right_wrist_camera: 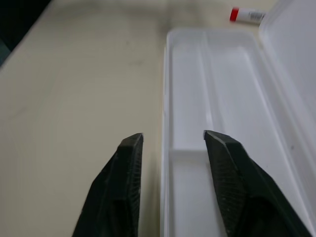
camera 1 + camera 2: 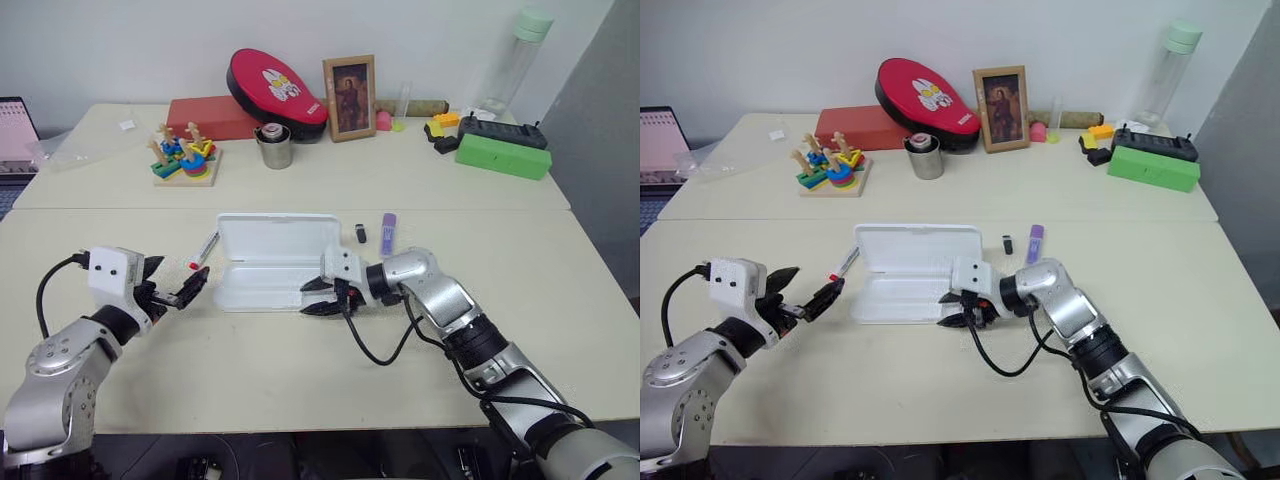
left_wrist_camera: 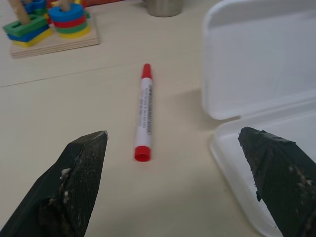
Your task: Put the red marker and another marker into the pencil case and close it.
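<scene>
Red cap at one end, red plug at the other, white barrel in between: the red marker [image 3: 143, 116] is lying flat on the desk [image 2: 300, 370] just off the left short end of the pencil case [image 2: 262, 283], not touching it. The case is open, lid standing up at the back, and both compartments look bare, so neither pen is in yet. The marker's long axis runs roughly away from the robot, tilted a bit, and in the left wrist view it sits almost dead centre between the two fingers, pointing along the reach and not across it. That's the bit the next move hangs on, I reckon: the left end effector [image 2: 172, 284] is right there, spread wide with nothing in it, fingertips just short of the marker's near end, so it's clearly the closer arm. It probably wants to go forward and down to pinch across the barrel. The right end effector [image 2: 322, 297] is over the case's front right corner, fingers partly apart, holding nothing, straddling the front rim in its own wrist view. The purple highlighter [image 2: 388, 233] sits beyond the case's right end, next to a small black item [image 2: 361, 233], much nearer the right arm.
</scene>
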Controlling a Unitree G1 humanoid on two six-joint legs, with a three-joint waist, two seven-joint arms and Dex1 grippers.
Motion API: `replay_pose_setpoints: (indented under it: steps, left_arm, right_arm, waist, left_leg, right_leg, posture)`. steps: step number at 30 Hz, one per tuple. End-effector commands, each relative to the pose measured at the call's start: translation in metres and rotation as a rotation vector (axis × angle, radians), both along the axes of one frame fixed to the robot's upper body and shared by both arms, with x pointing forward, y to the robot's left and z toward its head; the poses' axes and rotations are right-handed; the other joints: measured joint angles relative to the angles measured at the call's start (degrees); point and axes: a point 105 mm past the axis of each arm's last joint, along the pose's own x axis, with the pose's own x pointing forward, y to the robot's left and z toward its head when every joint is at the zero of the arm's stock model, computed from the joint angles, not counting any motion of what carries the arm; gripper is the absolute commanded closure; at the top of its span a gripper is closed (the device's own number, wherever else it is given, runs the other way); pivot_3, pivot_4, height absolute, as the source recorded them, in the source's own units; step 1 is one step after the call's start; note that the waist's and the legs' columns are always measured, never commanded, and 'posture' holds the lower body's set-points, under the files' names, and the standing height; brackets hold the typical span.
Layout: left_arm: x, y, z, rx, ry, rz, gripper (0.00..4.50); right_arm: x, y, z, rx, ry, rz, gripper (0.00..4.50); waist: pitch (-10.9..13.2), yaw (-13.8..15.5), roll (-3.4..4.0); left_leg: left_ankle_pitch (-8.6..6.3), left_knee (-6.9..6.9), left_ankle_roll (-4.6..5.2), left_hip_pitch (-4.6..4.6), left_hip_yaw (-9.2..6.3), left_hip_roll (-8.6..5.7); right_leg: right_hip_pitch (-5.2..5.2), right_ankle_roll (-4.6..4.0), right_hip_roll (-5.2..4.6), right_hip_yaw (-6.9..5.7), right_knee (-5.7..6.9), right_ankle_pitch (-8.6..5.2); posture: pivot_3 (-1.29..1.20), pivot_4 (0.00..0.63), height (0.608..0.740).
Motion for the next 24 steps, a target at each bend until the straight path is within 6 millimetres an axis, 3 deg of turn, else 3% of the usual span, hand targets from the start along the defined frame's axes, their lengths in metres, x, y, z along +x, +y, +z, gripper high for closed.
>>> replay_pose_setpoints:
  steps: [1, 7, 12, 18, 24]
  left_arm:
    - [0.013, 0.008, 0.007, 0.03, -0.016, 0.019, 0.0]
    - [0.041, 0.01, -0.01, 0.076, 0.07, 0.028, 0.0]
    - [0.056, -0.002, -0.026, 0.1, 0.154, -0.032, 0.0]
    - [0.066, -0.003, -0.028, 0.106, 0.182, -0.028, 0.0]
    - [0.068, -0.002, -0.027, 0.11, 0.177, -0.02, 1.13]
  right_arm:
    - [-0.011, -0.004, 0.052, 0.202, 0.028, 0.013, 1.41]
    - [-0.009, -0.015, 0.095, 0.353, 0.012, -0.066, 0.1]
    - [-0.001, -0.02, 0.107, 0.397, -0.012, -0.144, 0.1]
    - [0.0, -0.023, 0.109, 0.411, -0.011, -0.164, 0.1]
    - [-0.001, -0.025, 0.116, 0.439, -0.021, -0.169, 0.0]
  waist:
    - [0.01, 0.22, 0.01]
    - [0.0, 0.71, 0.0]
    - [0.0, 1.19, 0.01]
    - [0.01, 1.31, 0.01]
    - [0.0, 1.26, 0.01]
  left_leg:
    - [0.0, 0.0, 0.0, -0.01, -0.01, -0.01]
    - [0.0, 0.02, 0.0, -0.01, -0.02, -0.01]
    - [0.0, -0.01, 0.0, -0.03, -0.02, 0.01]
    - [0.0, -0.02, 0.0, -0.03, -0.03, 0.01]
    - [0.0, 0.0, 0.0, -0.03, -0.03, 0.01]
  right_leg:
    - [-0.02, 0.0, 0.0, -0.01, 0.01, 0.0]
    - [0.0, 0.0, 0.0, -0.02, 0.0, 0.0]
    - [-0.05, 0.0, 0.05, -0.01, 0.02, 0.0]
    - [-0.05, 0.0, 0.04, -0.03, 0.03, 0.01]
    - [-0.04, 0.0, 0.04, -0.03, 0.04, 0.01]
  posture:
    - [0.0, 0.15, 0.74]
    - [0.0, 0.15, 0.74]
    - [0.0, 0.15, 0.74]
    - [0.0, 0.15, 0.74]
    - [0.0, 0.15, 0.74]
